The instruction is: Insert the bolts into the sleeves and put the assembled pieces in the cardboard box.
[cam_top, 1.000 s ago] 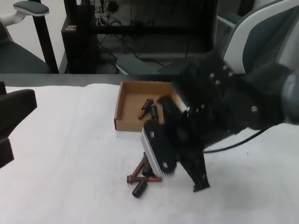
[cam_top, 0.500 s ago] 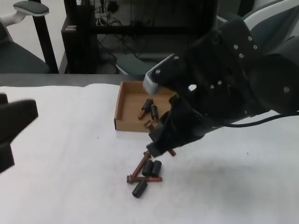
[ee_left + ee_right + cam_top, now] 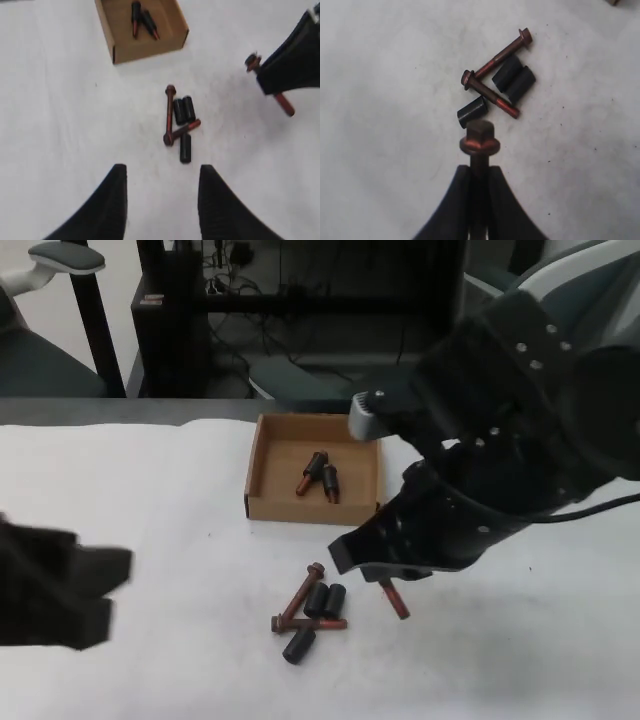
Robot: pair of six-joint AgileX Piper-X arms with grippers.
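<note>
The right gripper (image 3: 479, 172) has its fingers closed tight on the shank of 1 bolt (image 3: 479, 140), held in the air well above the white cloth (image 3: 180, 490) beside the pile; the left gripper (image 3: 162, 170) hangs wide open and empty, high up and well to the left of that pile of 2 loose bolts (image 3: 490, 94) and 3 sleeves (image 3: 472, 111); the cardboard box (image 3: 300, 508) beyond already holds 2 assembled pieces (image 3: 322, 472). The step in hand looks like pairing this bolt with a sleeve; next, I judge, the left gripper must lift 1 sleeve and line its bore up with the bolt's free tip.

Box (image 3: 254, 468) behind bolts (image 3: 301, 592), sleeves (image 3: 334, 598) beside them (prob. touching)
</note>
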